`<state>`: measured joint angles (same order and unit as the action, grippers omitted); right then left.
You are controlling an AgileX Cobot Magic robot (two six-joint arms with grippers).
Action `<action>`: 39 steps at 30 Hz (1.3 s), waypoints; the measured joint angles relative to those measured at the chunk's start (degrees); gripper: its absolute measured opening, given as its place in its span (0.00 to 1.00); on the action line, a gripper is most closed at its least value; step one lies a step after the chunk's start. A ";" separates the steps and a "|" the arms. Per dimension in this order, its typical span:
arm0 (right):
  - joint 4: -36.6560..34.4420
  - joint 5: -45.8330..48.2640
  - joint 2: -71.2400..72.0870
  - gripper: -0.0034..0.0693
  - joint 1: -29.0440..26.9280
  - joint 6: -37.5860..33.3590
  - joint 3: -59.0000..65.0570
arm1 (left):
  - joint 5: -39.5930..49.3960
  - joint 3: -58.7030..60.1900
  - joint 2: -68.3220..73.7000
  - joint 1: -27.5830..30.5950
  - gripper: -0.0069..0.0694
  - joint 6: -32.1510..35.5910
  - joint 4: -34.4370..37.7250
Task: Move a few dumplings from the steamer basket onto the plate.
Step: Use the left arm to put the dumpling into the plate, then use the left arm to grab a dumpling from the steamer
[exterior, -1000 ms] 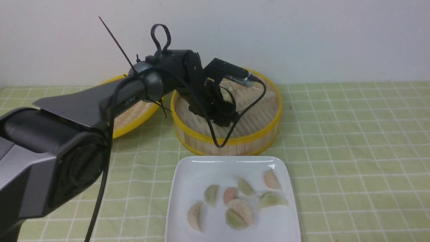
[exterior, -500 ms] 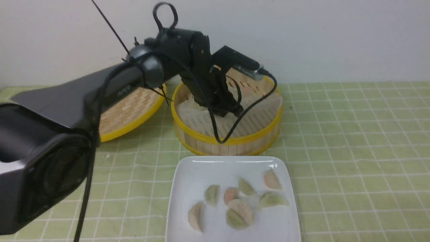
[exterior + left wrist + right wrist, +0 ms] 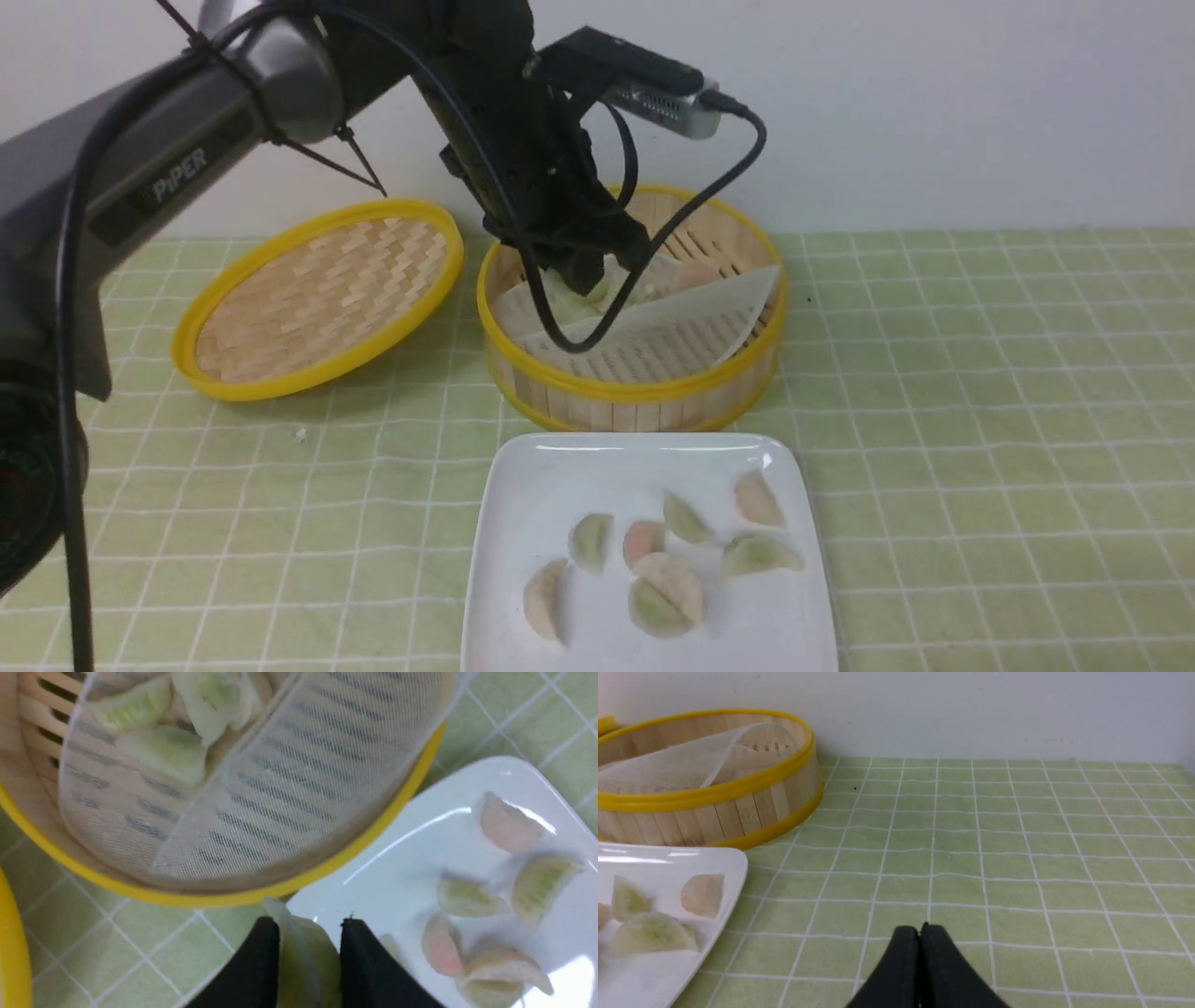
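My left gripper [image 3: 583,273] hangs above the steamer basket [image 3: 635,387], shut on a pale green dumpling [image 3: 306,956] held between the black fingers [image 3: 254,961]. In the left wrist view, more dumplings [image 3: 163,751] lie in the basket on the folded white liner [image 3: 289,774]. The white square plate [image 3: 523,485] sits in front of the basket with several dumplings [image 3: 665,593] on it. My right gripper [image 3: 920,928] is shut and empty, low over the green cloth to the right of the plate [image 3: 668,858]; it is out of the front view.
The shallow woven yellow-rimmed lid [image 3: 317,294] lies left of the basket. A green checked cloth [image 3: 980,392] covers the table. A white wall stands close behind the basket. A black cable [image 3: 653,252] hangs from the left wrist camera over the basket.
My left arm has risen from inside the basket to above its rim, gripper shut on a dumpling. The dumplings on the plate have not moved.
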<state>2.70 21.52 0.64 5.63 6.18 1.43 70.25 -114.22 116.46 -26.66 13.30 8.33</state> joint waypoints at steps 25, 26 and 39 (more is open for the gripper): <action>0.00 0.00 0.00 0.03 0.00 -0.05 0.00 | -9.31 22.49 -0.85 -4.40 0.54 -6.29 1.95; 0.00 0.00 0.00 0.03 0.00 -0.05 0.00 | -9.16 22.04 -0.85 -4.40 0.60 -6.85 1.70; 0.00 0.00 0.00 0.03 0.00 -0.05 0.00 | -15.86 1.20 1.38 1.84 0.70 -26.01 -11.71</action>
<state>2.70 21.52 0.64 5.63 6.13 1.43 54.39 -113.02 117.84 -24.82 -12.71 -3.38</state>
